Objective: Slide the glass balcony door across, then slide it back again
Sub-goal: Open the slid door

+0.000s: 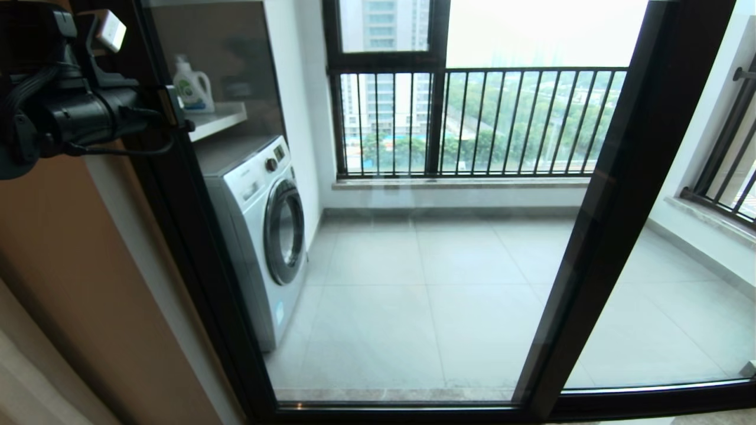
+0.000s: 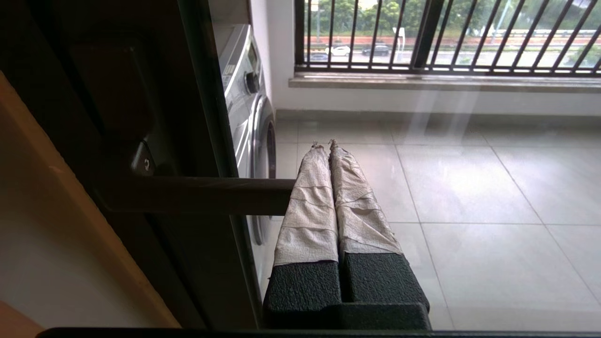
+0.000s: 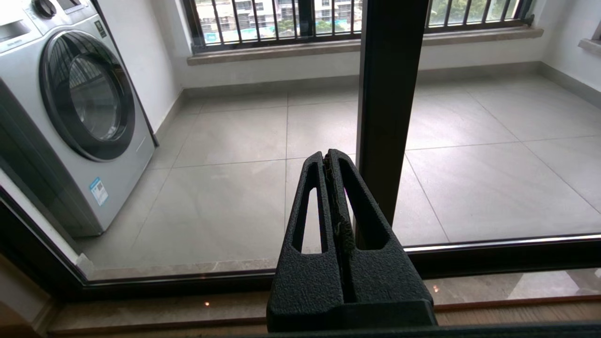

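The glass balcony door [image 1: 195,236] fills the head view, a clear pane in a slim black frame. Its left upright stands against the wall edge. A black latch handle [image 2: 188,195] sticks out level from that upright. My left gripper [image 2: 325,145] is shut with nothing between its fingers, and one taped finger [image 2: 307,202] lies against the end of the handle. In the head view this gripper [image 1: 171,106] sits high on the left upright. My right gripper [image 3: 327,154] is shut and empty, low before the black middle upright [image 3: 389,94], and out of the head view.
Behind the glass stand a washing machine [image 1: 260,230], a detergent bottle [image 1: 192,85] on a shelf and black-barred railing windows [image 1: 472,118]. A second black-framed glass panel [image 1: 679,295] is on the right. A brown wall [image 1: 71,265] is at the left, and the bottom track [image 3: 493,258] runs along the floor.
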`<state>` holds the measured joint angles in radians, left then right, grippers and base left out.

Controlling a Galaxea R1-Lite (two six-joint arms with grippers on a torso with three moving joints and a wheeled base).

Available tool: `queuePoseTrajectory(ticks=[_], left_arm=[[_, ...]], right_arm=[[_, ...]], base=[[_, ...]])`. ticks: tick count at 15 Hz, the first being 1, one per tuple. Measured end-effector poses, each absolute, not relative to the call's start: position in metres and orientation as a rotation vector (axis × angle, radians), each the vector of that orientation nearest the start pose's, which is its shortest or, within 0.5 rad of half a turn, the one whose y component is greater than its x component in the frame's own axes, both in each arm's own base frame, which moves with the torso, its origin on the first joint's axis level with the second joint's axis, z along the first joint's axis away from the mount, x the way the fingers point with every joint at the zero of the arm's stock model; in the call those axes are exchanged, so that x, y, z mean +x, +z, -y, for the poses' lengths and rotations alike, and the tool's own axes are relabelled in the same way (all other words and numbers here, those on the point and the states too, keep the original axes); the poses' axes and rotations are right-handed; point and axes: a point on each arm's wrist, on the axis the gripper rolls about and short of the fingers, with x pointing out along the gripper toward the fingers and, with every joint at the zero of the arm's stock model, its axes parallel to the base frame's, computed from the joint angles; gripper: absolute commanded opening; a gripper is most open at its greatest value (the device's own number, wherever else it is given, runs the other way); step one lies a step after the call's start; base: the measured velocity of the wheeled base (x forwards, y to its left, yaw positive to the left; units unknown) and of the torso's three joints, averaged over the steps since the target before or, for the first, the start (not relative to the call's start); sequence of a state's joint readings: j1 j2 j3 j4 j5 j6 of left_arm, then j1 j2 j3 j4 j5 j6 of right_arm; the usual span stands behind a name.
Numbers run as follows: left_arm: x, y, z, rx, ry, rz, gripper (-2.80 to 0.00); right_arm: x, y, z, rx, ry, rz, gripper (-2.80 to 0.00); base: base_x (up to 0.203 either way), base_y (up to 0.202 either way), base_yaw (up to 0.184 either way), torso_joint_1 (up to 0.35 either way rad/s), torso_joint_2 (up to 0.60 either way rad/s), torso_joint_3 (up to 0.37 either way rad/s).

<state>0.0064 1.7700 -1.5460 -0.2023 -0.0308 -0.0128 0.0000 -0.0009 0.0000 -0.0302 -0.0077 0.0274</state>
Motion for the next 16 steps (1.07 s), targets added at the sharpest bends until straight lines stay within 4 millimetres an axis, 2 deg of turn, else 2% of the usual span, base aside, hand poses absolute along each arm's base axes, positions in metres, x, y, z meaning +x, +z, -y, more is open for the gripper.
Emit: queuePoseTrajectory(ticks=[2, 7, 10, 16], left_arm=[[0.359, 0.319, -0.005, -0.012, -0.011, -0.042, -2.8], [0.378, 0.317, -0.015, -0.012, 0.019, -0.031, -2.8], [0.382, 0.311, -0.02, -0.016, 0.033, -0.045, -2.8], [0.381, 0.287, -0.025, -0.021, 0.05, -0.124, -2.8]], right_arm=[[-0.023, 0.079, 0.0, 0.027, -0.007, 0.031, -2.8], [-0.023, 0.079, 0.0, 0.028, -0.007, 0.031, -2.8], [-0.023, 0.079, 0.0, 0.027, -0.007, 0.031, -2.8], [-0.023, 0.079, 0.0, 0.027, -0.007, 0.031, -2.8]], base=[[0.0, 0.0, 0.0, 0.0, 0.0, 0.0], [0.0, 0.0, 0.0, 0.0, 0.0, 0.0], [0.0, 0.0, 0.0, 0.0, 0.0, 0.0], [0.0, 0.0, 0.0, 0.0, 0.0, 0.0]])
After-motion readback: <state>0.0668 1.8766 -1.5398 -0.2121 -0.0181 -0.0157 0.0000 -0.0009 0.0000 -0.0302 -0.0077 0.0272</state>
